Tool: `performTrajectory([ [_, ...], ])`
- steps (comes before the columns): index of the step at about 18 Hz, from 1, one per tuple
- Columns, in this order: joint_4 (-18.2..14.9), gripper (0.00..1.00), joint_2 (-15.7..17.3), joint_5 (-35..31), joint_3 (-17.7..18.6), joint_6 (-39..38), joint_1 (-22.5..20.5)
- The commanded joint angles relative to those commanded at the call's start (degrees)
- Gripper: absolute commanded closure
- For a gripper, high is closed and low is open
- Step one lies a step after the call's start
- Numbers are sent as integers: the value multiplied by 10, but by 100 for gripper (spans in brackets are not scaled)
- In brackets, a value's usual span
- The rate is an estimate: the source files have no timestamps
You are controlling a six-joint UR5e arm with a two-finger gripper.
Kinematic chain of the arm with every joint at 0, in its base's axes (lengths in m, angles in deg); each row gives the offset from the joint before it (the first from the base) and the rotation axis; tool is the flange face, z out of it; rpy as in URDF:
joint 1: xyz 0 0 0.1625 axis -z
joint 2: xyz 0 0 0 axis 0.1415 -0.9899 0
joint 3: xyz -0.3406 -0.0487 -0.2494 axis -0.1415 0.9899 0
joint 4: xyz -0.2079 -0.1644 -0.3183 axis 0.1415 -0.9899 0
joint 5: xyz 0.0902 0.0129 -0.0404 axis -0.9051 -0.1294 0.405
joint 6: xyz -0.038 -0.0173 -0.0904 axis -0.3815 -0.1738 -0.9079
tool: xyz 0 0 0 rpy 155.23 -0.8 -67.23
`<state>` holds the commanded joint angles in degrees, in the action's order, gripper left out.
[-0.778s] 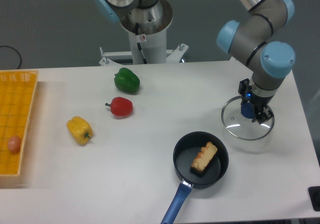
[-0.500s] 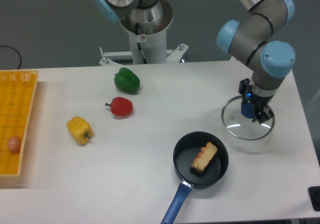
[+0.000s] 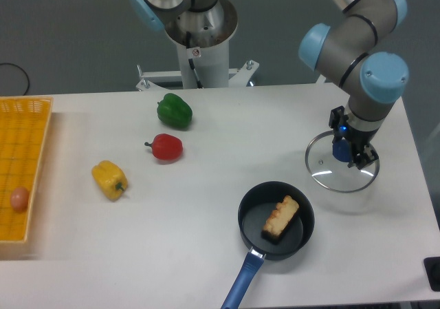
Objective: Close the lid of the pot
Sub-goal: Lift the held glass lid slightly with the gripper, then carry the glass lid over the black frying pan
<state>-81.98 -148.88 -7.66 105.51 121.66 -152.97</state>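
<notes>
1. The lid (image 3: 342,168) is held just off the white bench (image 3: 206,206) at the right of the frame, its glass clear inside a metal rim.
2. The gripper (image 3: 354,154) stands straight down over the lid's middle, and its jaws appear clenched on the blue knob (image 3: 342,149); the view there is small and dark.
3. The pot (image 3: 276,220) sits at the lower middle-right of the frame, below and to the left of the lid and apart from it, uncovered. Its blue handle (image 3: 240,285) runs down and left toward the bottom edge.
4. A pale, browned piece of food (image 3: 280,219) lies inside the pot, slanting from lower left to upper right.
5. A green pepper (image 3: 174,111) is at upper centre, a red pepper (image 3: 166,146) just below it, and a yellow pepper (image 3: 110,179) farther left and lower.
6. A yellow basket (image 3: 27,116) fills the left edge; a small pinkish round thing (image 3: 20,199) lies in it near its lower part.
7. The arm's base column (image 3: 203,54) at top centre carries a small round sticker (image 3: 196,51) with a red ring; no writing on it can be read.
</notes>
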Motion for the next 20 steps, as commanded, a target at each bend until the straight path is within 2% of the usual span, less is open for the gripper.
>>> performTrajectory([
  [6, -8, 38, 10, 8, -6, -21, 11],
  [20, -11, 38, 4, 10, -30, -123, 83],
])
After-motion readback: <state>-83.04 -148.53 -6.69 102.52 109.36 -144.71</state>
